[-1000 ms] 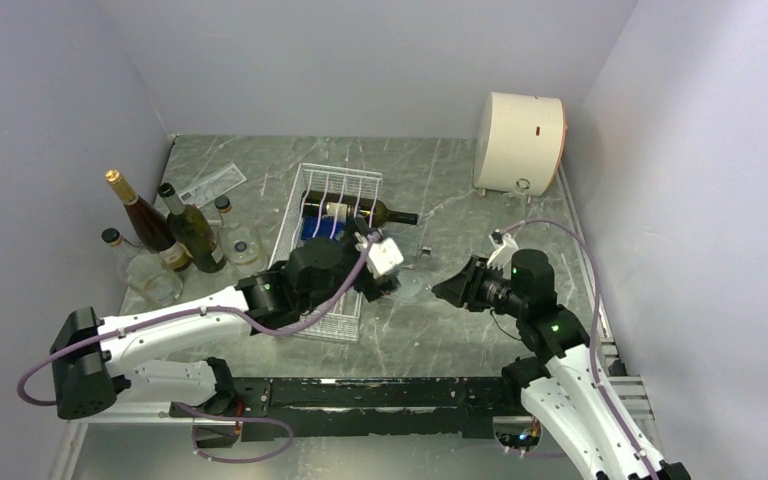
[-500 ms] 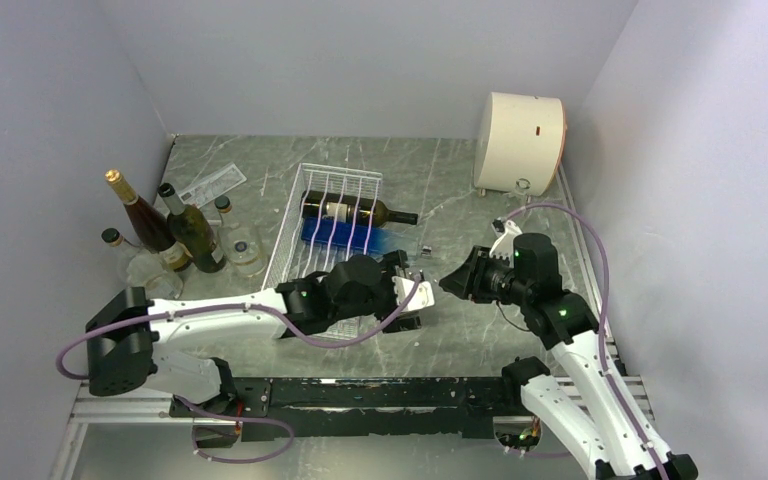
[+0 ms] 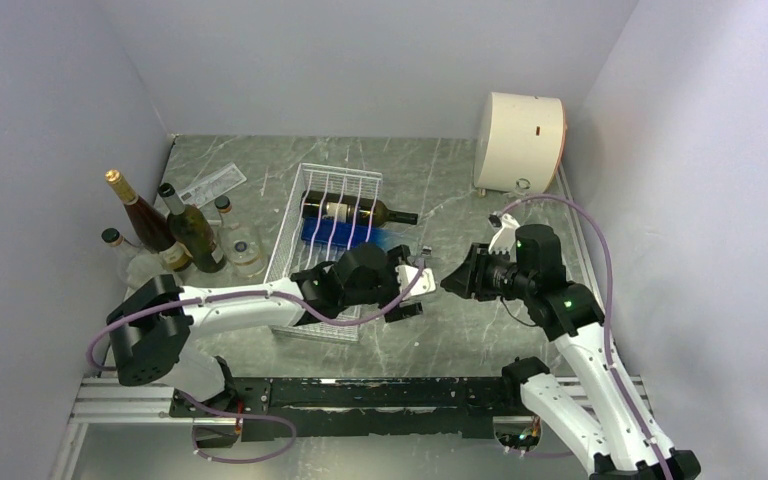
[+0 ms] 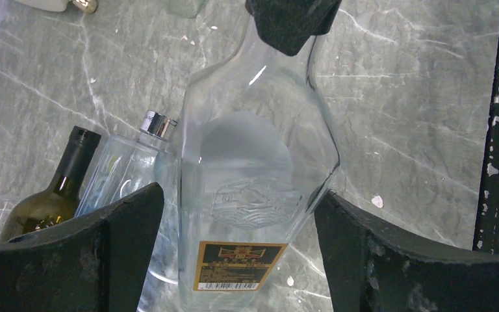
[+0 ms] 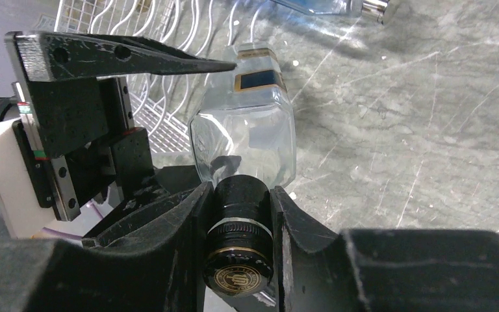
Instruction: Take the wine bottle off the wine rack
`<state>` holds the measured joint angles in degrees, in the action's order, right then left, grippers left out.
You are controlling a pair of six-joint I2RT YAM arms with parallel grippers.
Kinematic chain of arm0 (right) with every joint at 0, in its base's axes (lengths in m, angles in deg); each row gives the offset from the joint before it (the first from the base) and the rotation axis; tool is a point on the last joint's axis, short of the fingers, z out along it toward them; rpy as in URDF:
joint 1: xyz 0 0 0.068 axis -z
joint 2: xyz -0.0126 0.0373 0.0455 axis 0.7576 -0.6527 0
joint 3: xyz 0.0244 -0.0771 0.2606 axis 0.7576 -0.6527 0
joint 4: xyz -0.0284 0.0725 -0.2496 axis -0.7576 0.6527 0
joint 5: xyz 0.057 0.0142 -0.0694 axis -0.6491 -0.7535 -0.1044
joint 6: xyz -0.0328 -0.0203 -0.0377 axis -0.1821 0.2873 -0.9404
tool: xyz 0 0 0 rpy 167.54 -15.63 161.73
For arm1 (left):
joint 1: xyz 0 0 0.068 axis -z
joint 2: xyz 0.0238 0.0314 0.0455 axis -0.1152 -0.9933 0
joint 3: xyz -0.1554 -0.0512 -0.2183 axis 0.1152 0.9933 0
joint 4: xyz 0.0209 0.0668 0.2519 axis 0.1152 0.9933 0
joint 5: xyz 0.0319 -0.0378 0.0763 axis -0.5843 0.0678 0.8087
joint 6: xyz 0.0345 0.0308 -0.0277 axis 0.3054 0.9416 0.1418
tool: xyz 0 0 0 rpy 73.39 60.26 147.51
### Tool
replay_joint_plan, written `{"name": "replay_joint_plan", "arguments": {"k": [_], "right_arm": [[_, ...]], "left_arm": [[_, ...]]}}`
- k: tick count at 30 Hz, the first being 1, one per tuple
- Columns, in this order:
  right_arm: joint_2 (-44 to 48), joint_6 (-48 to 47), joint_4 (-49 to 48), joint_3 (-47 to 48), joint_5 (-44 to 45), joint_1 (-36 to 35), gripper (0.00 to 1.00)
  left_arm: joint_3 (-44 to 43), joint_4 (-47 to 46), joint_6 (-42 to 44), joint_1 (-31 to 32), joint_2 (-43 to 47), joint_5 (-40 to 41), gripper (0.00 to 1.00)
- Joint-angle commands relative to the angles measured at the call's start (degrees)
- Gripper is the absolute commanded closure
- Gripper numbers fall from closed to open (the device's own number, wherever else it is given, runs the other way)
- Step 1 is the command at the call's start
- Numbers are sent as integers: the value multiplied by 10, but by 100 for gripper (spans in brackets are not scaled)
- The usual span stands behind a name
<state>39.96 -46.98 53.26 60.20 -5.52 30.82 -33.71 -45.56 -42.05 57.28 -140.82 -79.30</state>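
Observation:
The clear glass wine bottle (image 4: 253, 162) with a gold-and-black label is off the white wire wine rack (image 3: 290, 225), over the table to the rack's right. My right gripper (image 5: 240, 195) is shut on its black cap (image 5: 242, 224); it also shows in the top view (image 3: 452, 280). My left gripper (image 4: 239, 195) is open, its jaws on either side of the bottle's body without touching it; in the top view (image 3: 412, 285) it sits at the rack's near right corner. The bottle's body (image 5: 247, 136) points toward the rack.
A dark green bottle (image 3: 355, 211) and a bluish clear bottle (image 3: 345, 235) lie across the rack, necks sticking out to the right. Several bottles (image 3: 175, 235) stand at the left wall. A cream drum (image 3: 520, 128) stands at the back right.
My left arm swung right from over the rack, and its open jaws now straddle the clear bottle. My right gripper shifted slightly up, still holding the cap.

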Motion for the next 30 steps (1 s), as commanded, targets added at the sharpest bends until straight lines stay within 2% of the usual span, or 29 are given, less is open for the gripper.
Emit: {"name": "replay_joint_plan", "arguments": {"k": [1, 5, 8, 11, 14, 17, 22, 27, 28, 30], "right_arm": [[-9, -4, -32, 51, -58, 1, 100], [-38, -10, -36, 68, -60, 1, 98], [-59, -10, -40, 74, -41, 1, 80], [-80, -11, -50, 69, -8, 1, 62], [-100, -4, -61, 61, 32, 1, 56], [-113, 10, -84, 48, 59, 1, 49], [-116, 42, -140, 10, 55, 1, 47], [-119, 79, -196, -17, 10, 1, 48], [-119, 83, -204, -21, 6, 1, 51], [-119, 90, -210, -22, 5, 1, 66]], "left_arm": [[-7, -73, -36, -21, -2, -77, 17], [-14, -61, -65, -21, -8, -84, 37], [-4, -81, -91, -21, 3, -71, 50], [6, -104, -123, -21, 13, -47, 57], [9, -114, -151, -21, 13, -26, 65], [6, -111, -167, -21, 9, -6, 67], [-2, -97, -183, -20, 2, 20, 70], [-6, -93, -189, -20, 1, 23, 70], [-8, -91, -192, -20, 2, 24, 70], [-13, -85, -196, -20, 3, 29, 69]]}}
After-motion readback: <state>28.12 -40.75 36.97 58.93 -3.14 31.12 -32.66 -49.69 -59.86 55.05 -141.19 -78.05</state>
